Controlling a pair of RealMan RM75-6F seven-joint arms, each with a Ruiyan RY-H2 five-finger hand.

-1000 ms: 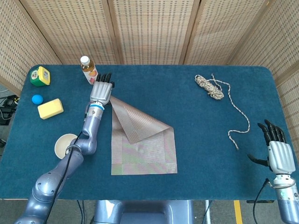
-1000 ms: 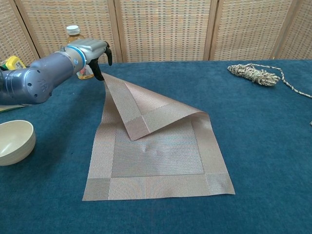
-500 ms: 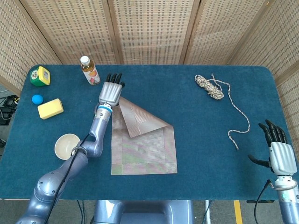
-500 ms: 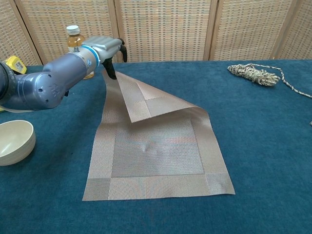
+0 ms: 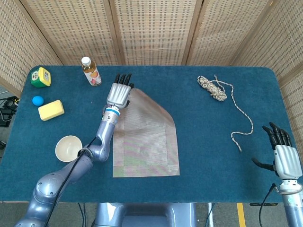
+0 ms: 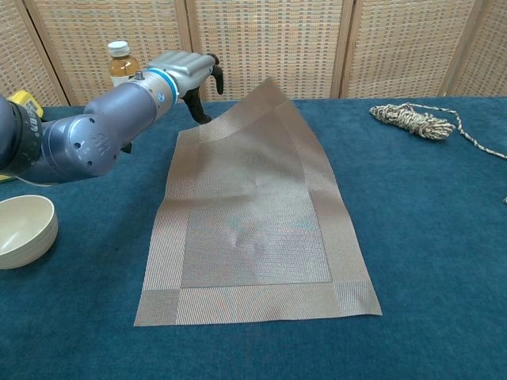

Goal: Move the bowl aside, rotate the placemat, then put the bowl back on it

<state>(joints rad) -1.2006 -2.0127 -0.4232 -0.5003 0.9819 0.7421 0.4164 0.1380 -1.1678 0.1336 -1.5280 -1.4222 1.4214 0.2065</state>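
Observation:
The woven beige placemat lies mid-table with its near part flat and its far part raised off the cloth. My left hand pinches the mat at its far left corner and holds that edge up. The cream bowl stands upright on the blue table, left of the mat and apart from it. My right hand hovers at the table's near right corner, fingers spread, holding nothing; the chest view does not show it.
A juice bottle stands just left of the left hand. A rope coil lies far right. A yellow sponge, a blue ball and a green-yellow box sit at the far left. Wicker screens stand behind.
The left hand has carried the mat's corner right and away from me. The folded-over flap has opened out, so the mat now stands raised instead of doubled over. The right hand has barely moved.

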